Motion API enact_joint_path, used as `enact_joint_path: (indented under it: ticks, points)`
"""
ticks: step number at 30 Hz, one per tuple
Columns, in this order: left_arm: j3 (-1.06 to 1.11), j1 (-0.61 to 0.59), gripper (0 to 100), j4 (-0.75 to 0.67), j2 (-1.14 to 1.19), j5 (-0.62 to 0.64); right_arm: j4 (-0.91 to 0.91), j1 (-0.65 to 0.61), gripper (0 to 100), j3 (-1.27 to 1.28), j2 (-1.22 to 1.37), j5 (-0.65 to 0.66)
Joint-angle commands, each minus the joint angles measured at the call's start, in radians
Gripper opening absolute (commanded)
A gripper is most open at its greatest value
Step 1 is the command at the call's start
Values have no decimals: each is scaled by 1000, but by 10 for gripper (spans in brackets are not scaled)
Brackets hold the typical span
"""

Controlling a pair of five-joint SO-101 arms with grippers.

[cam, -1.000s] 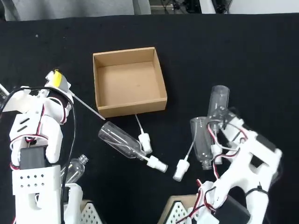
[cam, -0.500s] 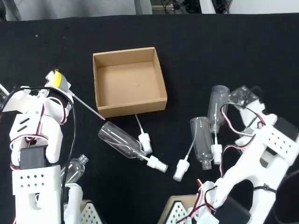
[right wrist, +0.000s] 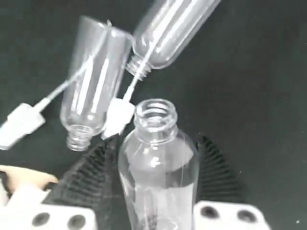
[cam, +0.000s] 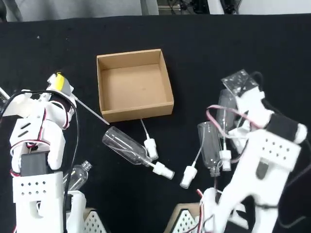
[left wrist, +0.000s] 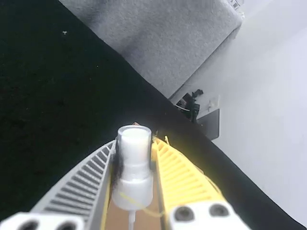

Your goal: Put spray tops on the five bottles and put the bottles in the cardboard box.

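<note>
While the right gripper (right wrist: 154,143) clamps a clear bottle (right wrist: 157,167) by its body, open neck pointing away from the wrist, the high view shows it held above the right side of the black table (cam: 252,43). Close by lie a second bottle (cam: 226,109) and a third bottle (cam: 209,143), side by side, necks toward the arms' bases. A top (cam: 225,159) rests just beside the third bottle's neck, its tube running up between the pair. A second top (cam: 188,175) lies on that bottle's other side.

Nearer the middle, a fourth bottle (cam: 125,144) lies slanted in front of the box (cam: 135,111), which sits open-topped. A third top (cam: 151,147) lies against this bottle. A fourth top (cam: 163,170) sits at its neck; whether it is seated I cannot tell.

Beside the box, the left gripper (left wrist: 135,143) pinches a fifth top (left wrist: 134,172), its tube reaching toward the box's front corner. A fifth bottle (cam: 80,175) lies by that arm's base.
</note>
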Motion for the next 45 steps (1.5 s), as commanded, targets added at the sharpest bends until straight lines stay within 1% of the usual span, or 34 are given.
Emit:
enact_joint_path:
  ticks: [1,9,12,16,27,31,37,45]
  points:
    - [-7,-1,29,-26,-23,0,52,-101,145,-62,-148,-77]
    - [-7,-1,29,-26,-23,0,68,-292,145,-62,-303,-252]
    - [-7,-1,29,-26,-23,0,68,-354,145,-62,-323,-299]
    - [-7,-1,29,-26,-23,0,64,-439,145,-62,-335,-331]
    - [-8,-2,29,-26,-23,0,-80,-669,145,-56,-384,-525]
    - [-8,-2,29,-26,-23,0,-155,-726,145,-5,-390,-569]
    - [-8,-2,29,-26,-23,0,-281,-784,145,104,-390,-595]
    - [-12,-2,29,-26,-23,0,-304,-844,145,127,-390,-623]
